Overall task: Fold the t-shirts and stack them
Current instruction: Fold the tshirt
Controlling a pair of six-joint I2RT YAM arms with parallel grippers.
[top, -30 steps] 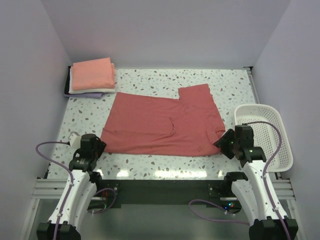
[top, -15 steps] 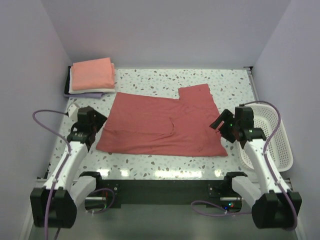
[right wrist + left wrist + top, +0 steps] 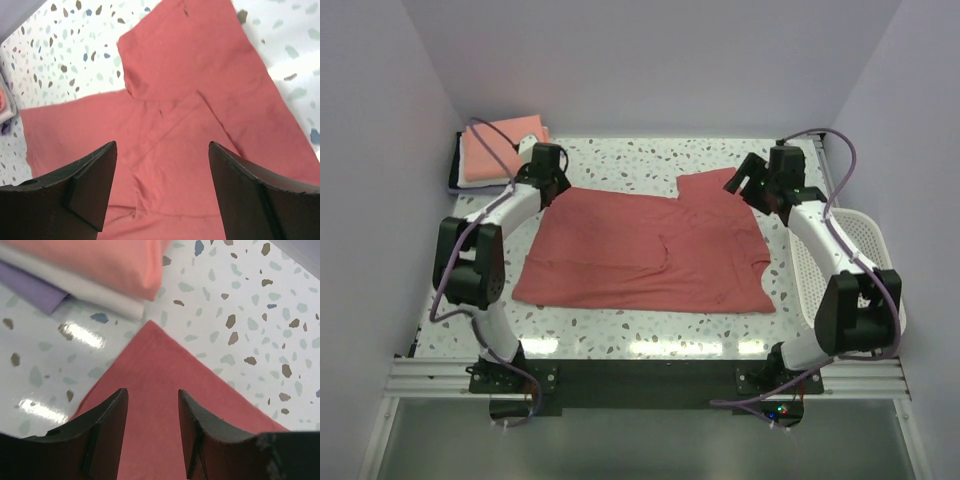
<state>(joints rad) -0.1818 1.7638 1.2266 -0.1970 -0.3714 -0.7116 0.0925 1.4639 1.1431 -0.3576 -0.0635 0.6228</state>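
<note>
Top external view takes in the whole dusty-red t-shirt (image 3: pixel 650 255) spread flat on the table (image 3: pixel 620 160). It also shows the folded stack (image 3: pixel 503 150) at the far left corner and the white basket (image 3: pixel 885 270) at the right. Left wrist view also separates that stack into a salmon-pink tee (image 3: pixel 100 260), a white tee (image 3: pixel 85 287) and a lavender tee (image 3: pixel 35 290). It shows the left gripper (image 3: pixel 151 405) over the red shirt's far left corner, jaws apart, holding nothing. Right wrist view shows the right gripper (image 3: pixel 162 155) spread wide above the sleeve.
</note>
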